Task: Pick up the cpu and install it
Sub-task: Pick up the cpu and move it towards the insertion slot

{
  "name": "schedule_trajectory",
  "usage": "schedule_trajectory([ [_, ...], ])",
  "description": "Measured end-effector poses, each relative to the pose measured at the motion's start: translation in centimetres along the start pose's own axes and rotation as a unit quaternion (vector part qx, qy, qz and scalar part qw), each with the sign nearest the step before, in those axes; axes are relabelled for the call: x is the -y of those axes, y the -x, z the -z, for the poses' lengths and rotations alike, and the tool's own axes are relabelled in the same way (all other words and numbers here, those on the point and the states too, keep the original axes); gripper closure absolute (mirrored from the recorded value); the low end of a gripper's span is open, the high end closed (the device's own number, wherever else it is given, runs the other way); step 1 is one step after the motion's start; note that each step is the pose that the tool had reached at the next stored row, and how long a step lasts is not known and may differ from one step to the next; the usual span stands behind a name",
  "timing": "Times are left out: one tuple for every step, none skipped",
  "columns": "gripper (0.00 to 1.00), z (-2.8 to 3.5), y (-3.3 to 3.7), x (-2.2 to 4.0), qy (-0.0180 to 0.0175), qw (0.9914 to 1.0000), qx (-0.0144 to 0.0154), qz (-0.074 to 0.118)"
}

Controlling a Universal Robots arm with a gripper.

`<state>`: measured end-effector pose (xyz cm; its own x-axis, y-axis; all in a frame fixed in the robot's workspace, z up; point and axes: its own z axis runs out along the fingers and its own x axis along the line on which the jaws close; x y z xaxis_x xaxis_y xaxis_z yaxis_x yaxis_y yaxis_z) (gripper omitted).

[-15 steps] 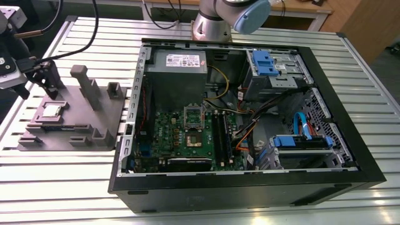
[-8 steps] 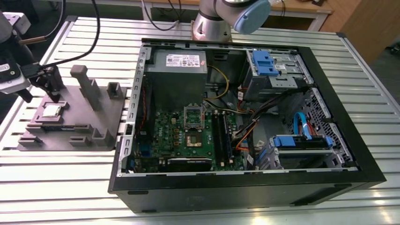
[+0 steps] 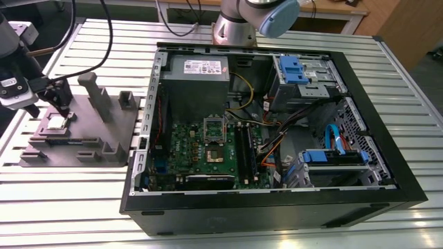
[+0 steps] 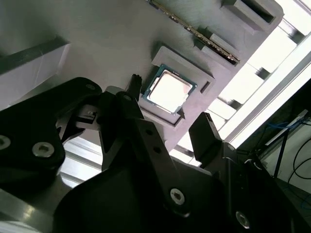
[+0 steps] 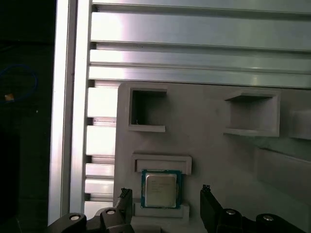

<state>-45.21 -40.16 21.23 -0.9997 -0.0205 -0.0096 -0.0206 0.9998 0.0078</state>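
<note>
The gripper (image 5: 165,191) is nearest the lens in both wrist views, its two dark fingers (image 5: 209,206) spread apart, one to each side of the cpu (image 5: 161,189), with no visible contact. The cpu lies flat, metal top upward, in a square recess of the grey fixture block (image 5: 214,145), which rests on the slatted aluminium table (image 5: 194,39). Step in hand, as judged: approach for the pick; nothing is grasped and the install has not begun. Completing the pick calls for a level descent with the fingers centred, so that they meet opposite edges of the chip and stay off the recess walls. The exterior view adds the open computer case (image 3: 277,210) and its motherboard socket (image 3: 215,127), well apart from the fixture, toward the exterior view's right. The wrist views supply the finger-to-chip alignment.
</note>
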Motion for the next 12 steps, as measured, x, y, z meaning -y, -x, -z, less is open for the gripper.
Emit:
schedule_trajectory([
  [0.34,-0.12,0.0,0.0,0.0,1.0,0.0,0.0],
  [0.34,-0.23,0.0,0.0,0.0,1.0,0.0,0.0],
  [0.34,-0.29,0.0,0.0,0.0,1.0,0.0,0.0],
  [0.34,-0.38,0.0,0.0,0.0001,1.0,0.0,0.0],
  [0.34,-0.5,0.0,0.0,0.0001,1.0,0.0,-0.001],
  [0.34,-0.64,-0.01,0.01,0.0001,1.0,0.0,-0.001],
  [0.34,-0.83,-0.01,0.01,0.0001,1.0,0.0,-0.001],
  [0.34,-1.0,-0.02,0.01,0.0001,1.0,0.0,-0.002],
  [0.34,-1.14,-0.05,0.02,0.0001,1.0,0.0,-0.002],
  [0.34,-1.25,-0.09,0.01,0.0001,1.0,-0.0001,-0.002],
  [0.34,-1.35,-0.12,0.0,0.0001,1.0,0.0,-0.002],
  [0.34,-1.45,-0.13,-0.02,0.0001,1.0,0.0,-0.002],
])
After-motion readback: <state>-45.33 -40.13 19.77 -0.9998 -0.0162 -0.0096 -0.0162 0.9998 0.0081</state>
